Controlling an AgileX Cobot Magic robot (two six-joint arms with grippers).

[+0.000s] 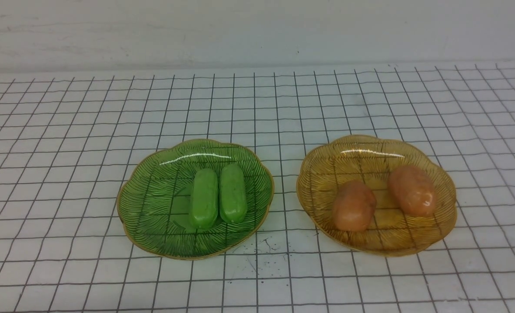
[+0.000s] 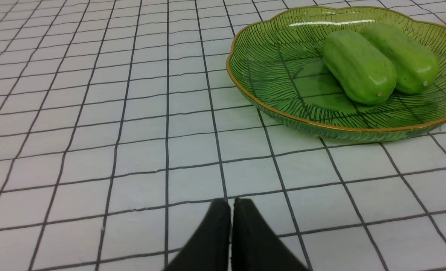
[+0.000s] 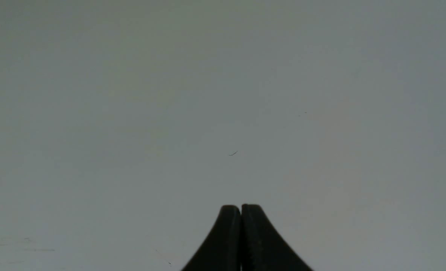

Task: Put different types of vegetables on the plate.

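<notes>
Two light-green cucumbers (image 1: 204, 198) (image 1: 233, 193) lie side by side in a green glass plate (image 1: 153, 191). Two orange-brown potatoes (image 1: 353, 205) (image 1: 412, 190) lie in an amber glass plate (image 1: 322, 161). In the left wrist view the cucumbers (image 2: 358, 67) (image 2: 401, 56) and the green plate (image 2: 268, 64) show, well away from my left gripper (image 2: 232, 203), which is shut and empty over the grid cloth. My right gripper (image 3: 241, 207) is shut and empty and faces a plain grey surface. Neither gripper shows in the front view.
A white cloth with a black grid (image 1: 66, 130) covers the table. A pale wall (image 1: 257, 30) stands behind the table's far edge. Small dark specks (image 1: 261, 248) mark the cloth between the plates near the front.
</notes>
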